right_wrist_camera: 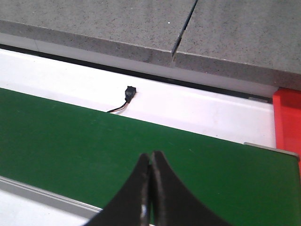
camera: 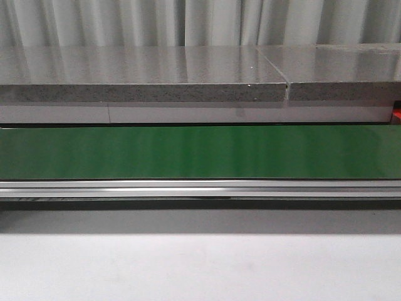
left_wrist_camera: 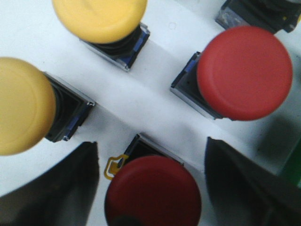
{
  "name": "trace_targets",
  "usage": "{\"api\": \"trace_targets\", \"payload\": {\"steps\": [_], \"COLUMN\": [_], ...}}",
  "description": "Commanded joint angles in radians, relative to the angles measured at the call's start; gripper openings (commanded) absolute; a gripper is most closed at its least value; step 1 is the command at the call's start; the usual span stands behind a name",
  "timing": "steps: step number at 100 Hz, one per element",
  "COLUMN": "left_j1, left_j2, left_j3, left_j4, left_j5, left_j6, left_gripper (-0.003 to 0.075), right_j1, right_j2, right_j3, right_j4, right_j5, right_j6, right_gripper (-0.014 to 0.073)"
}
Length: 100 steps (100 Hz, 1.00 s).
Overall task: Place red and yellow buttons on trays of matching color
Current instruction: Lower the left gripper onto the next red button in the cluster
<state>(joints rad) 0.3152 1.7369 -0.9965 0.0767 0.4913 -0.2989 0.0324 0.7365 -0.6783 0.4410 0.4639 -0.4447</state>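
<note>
Front view: a green conveyor belt [camera: 200,152] runs across, bare, below grey stone slabs [camera: 144,75].

Left wrist view: the left tool [left_wrist_camera: 153,176], fingers spread, flanks a red button [left_wrist_camera: 153,190] on a white surface; another red button [left_wrist_camera: 244,70] and two yellow buttons [left_wrist_camera: 21,106] sit nearby.

Right wrist view: the right tool [right_wrist_camera: 150,188], fingers pressed together, hangs over the belt; a red tray [right_wrist_camera: 288,122] edges in.

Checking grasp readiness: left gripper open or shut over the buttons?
Open. In the left wrist view the left gripper has its two dark fingers spread wide, straddling a red button without touching it.
</note>
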Motion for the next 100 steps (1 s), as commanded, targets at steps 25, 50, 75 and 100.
{"api": "trace_targets", "payload": {"steps": [25, 50, 75, 100], "left_j1": [0.001, 0.001, -0.010, -0.146], "left_j2": [-0.091, -0.251, -0.385, -0.386], "left_j3": [-0.027, -0.027, -0.088, -0.159], "left_j4": [-0.007, -0.007, -0.012, -0.016], "left_j5": [0.023, 0.043, 0.119, 0.179], "left_j6": [-0.008, -0.008, 0.025, 0.079], "left_gripper": [0.0001, -0.0019, -0.0019, -0.0019], "right_j1": [0.000, 0.000, 0.000, 0.000], "right_j2": [-0.005, -0.005, -0.005, -0.005], "right_j3": [-0.024, -0.024, -0.024, -0.024], "right_j4": [0.017, 0.017, 0.017, 0.017], "right_j5": [-0.065, -0.065, -0.065, -0.065], "right_j6": [-0.009, -0.009, -0.009, -0.009], "right_gripper": [-0.0067, -0.0067, -0.0067, -0.0067]}}
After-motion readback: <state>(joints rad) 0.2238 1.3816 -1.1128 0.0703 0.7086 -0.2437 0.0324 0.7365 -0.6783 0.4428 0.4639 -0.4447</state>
